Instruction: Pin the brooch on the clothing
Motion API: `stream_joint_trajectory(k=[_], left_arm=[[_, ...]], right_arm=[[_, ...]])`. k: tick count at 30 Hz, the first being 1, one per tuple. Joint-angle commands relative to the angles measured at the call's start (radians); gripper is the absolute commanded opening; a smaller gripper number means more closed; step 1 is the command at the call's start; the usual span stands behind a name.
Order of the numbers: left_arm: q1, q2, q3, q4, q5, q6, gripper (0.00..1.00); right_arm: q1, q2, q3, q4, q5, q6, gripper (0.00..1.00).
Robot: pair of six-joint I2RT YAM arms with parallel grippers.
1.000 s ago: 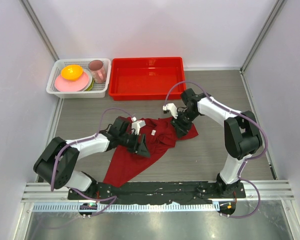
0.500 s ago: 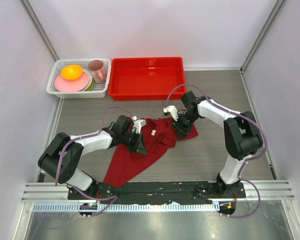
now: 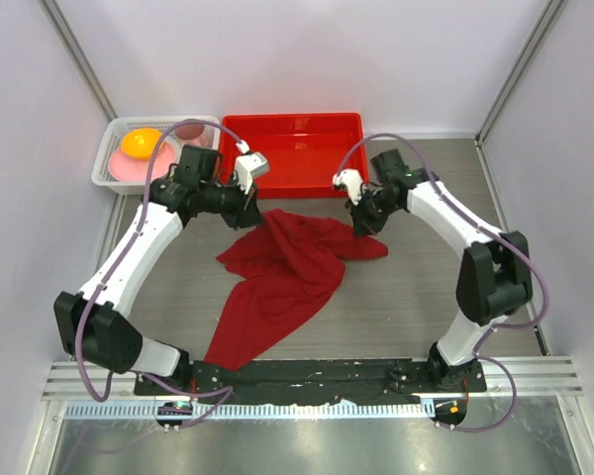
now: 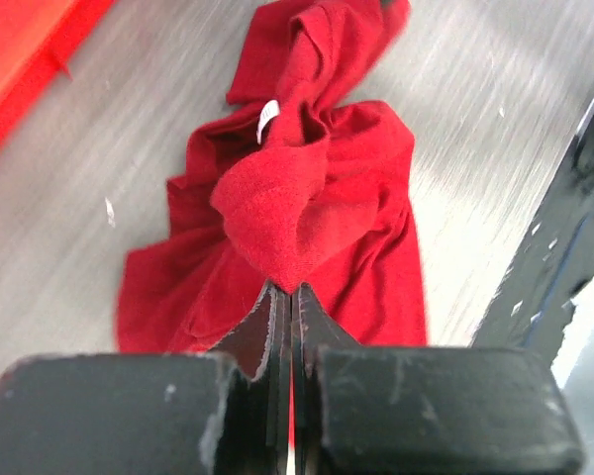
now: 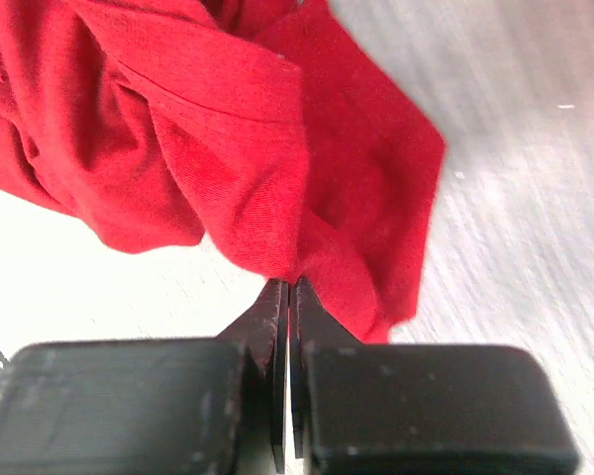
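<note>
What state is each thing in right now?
T-shirt: crumpled, pinched at two edges, partly raised.
Left gripper: shut on T-shirt.
Right gripper: shut on T-shirt.
Red tray: empty.
Basket: holding dishes.
Brooch: not visible.

You have nothing legible to read here. The only tag in sight is the small white label (image 4: 267, 117) inside the dark red T-shirt (image 4: 322, 198), seen from the left wrist camera. Any print on it is too small and blurred for you to make out. The other two views give you no readable letters, numbers or brand marks.
</note>
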Motion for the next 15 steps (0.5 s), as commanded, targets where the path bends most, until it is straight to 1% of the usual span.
stream_joint_trajectory(k=[1,2,3,4,5,6,7,8,9,10,12,15], left_arm=[[-0.007,-0.101,0.054,-0.353,0.113,0.521,0.00],[-0.007,-0.119,0.031,-0.454,0.106,0.586,0.00],[-0.007,-0.166,-0.009,-0.488,0.072,0.642,0.00],[-0.005,-0.186,-0.093,-0.525,0.054,0.749,0.00],[-0.005,-0.216,-0.152,-0.575,0.038,0.811,0.00],[-0.005,-0.240,-0.201,-0.581,0.018,0.847,0.00],[-0.004,-0.284,-0.294,-0.578,-0.027,0.882,0.00],[-0.005,-0.303,-0.333,-0.540,-0.051,0.882,0.00],[-0.004,-0.318,-0.368,-0.516,-0.077,0.884,0.00],[-0.005,-0.343,-0.402,-0.496,-0.113,0.887,0.00],[-0.005,-0.361,-0.465,-0.426,-0.140,0.870,0.00],[-0.005,-0.365,-0.493,-0.355,-0.146,0.819,0.00]], right_arm=[[0.003,-0.214,-0.005,-0.070,-0.077,-0.063,0.01],[0.032,-0.248,-0.052,-0.077,-0.071,-0.104,0.01],[0.077,-0.327,-0.105,-0.091,-0.047,-0.129,0.01],[0.167,-0.360,-0.212,-0.097,-0.031,-0.152,0.01],[0.228,-0.395,-0.263,-0.103,-0.016,-0.182,0.01],[0.273,-0.421,-0.305,-0.120,0.005,-0.187,0.01],[0.349,-0.451,-0.357,-0.131,0.015,-0.186,0.05],[0.365,-0.454,-0.368,-0.142,0.022,-0.183,0.16],[0.366,-0.454,-0.370,-0.165,0.022,-0.178,0.51],[0.361,-0.446,-0.359,-0.166,0.041,-0.172,0.62],[0.318,-0.429,-0.334,-0.171,0.045,-0.181,0.70],[0.258,-0.362,-0.258,-0.166,0.018,-0.180,0.70]])
